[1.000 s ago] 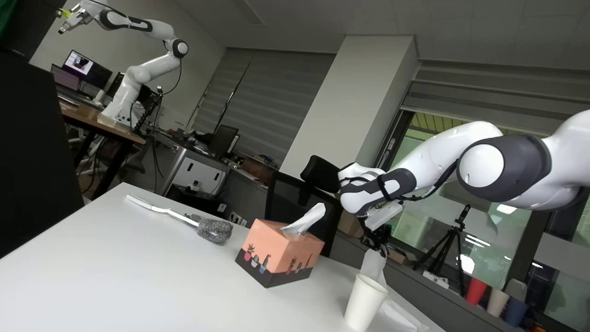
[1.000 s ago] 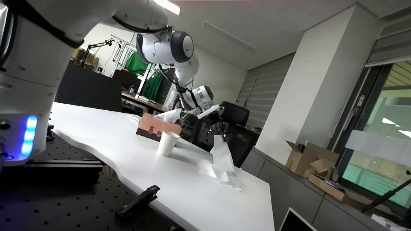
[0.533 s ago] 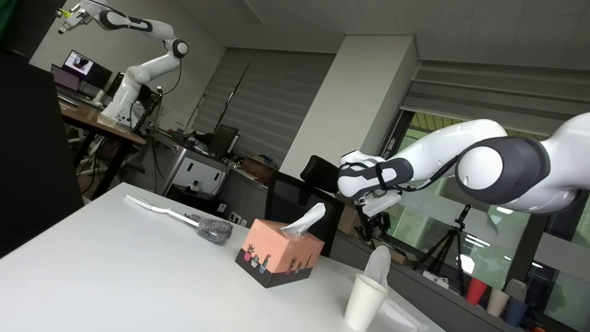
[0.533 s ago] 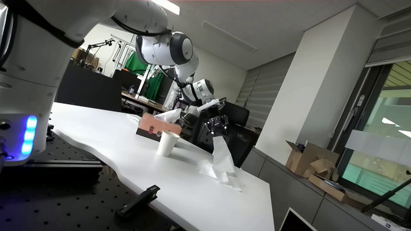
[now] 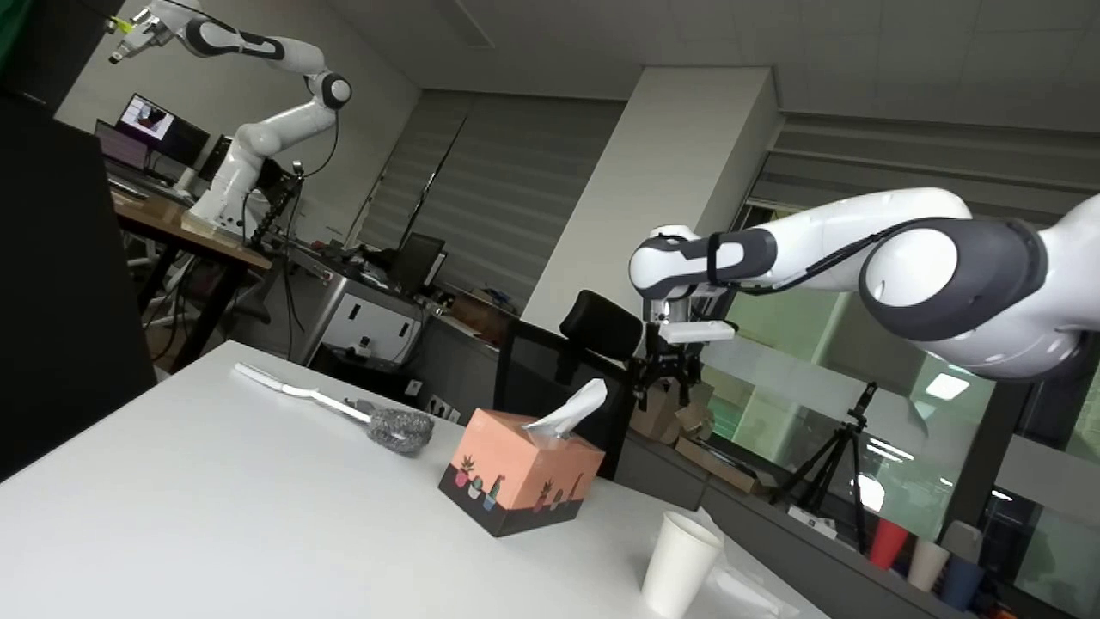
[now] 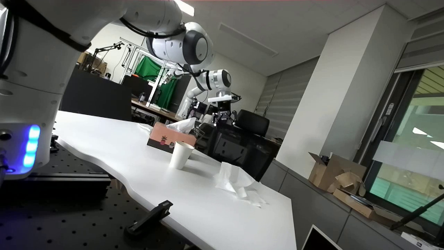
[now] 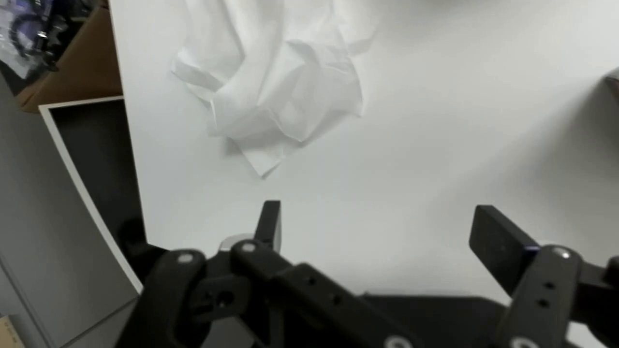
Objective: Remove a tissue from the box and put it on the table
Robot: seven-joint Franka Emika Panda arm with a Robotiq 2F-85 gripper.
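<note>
A pulled-out tissue [image 6: 236, 180] lies crumpled on the white table [image 6: 215, 215], near the far corner. Part of it [image 5: 746, 591] shows behind the cup in an exterior view. Below the wrist camera the same tissue [image 7: 285, 92] spreads out in loose folds, apart from the fingers. My gripper [image 7: 377, 208] is open, with only the bare table surface seen between its fingertips. In both exterior views the gripper [image 5: 663, 402] [image 6: 224, 123] hangs well above the table, pointing down. The orange tissue box [image 5: 516, 473] [image 6: 173, 136] stands upright, another tissue [image 5: 571, 411] sticking out of its top.
Between the box and the loose tissue stands a white paper cup [image 5: 681, 565] [image 6: 181, 155]. A grey-headed brush [image 5: 401, 430] lies on the table beyond the box. A black office chair [image 6: 239, 146] is close behind the table edge.
The gripper has opened and let go of the tissue, then risen away from it. The tissue's raised end has sunk down towards the table. Box and cup have stayed put.
</note>
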